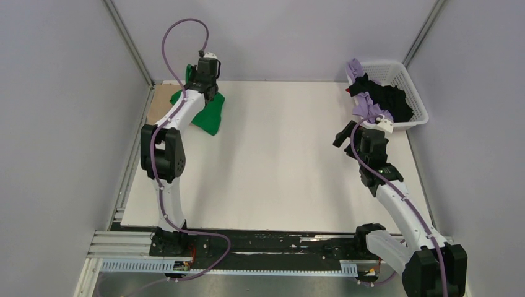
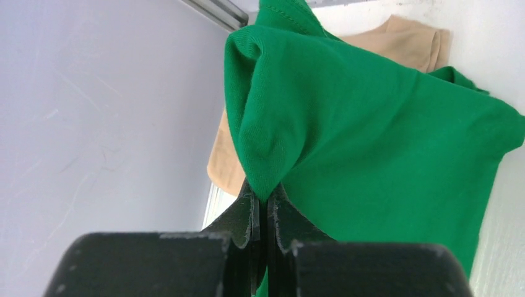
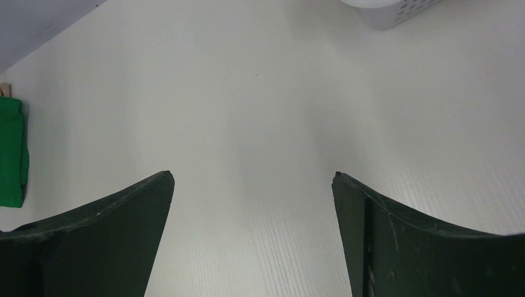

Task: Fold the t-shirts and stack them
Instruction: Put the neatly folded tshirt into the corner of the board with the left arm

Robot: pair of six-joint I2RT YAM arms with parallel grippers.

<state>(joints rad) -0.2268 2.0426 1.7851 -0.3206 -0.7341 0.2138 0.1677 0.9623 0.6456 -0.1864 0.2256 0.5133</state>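
At the far left corner of the worktop [image 1: 278,173], I see the left gripper [image 2: 266,198] pinching a fold of the green t-shirt [image 2: 371,136], held over the tan t-shirt [image 2: 402,37], probably to stack it there, while the right gripper [image 3: 254,176] hangs spread near the basket [image 1: 384,62].

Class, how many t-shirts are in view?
4: green t-shirt pinched in the left claw, tan t-shirt partly under it, lilac t-shirt and black t-shirt in the basket, where more may hide.

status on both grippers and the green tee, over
Left gripper shut on green t-shirt, tan t-shirt behind it. Right gripper open, empty, over bare table. Nothing blocking either arm.
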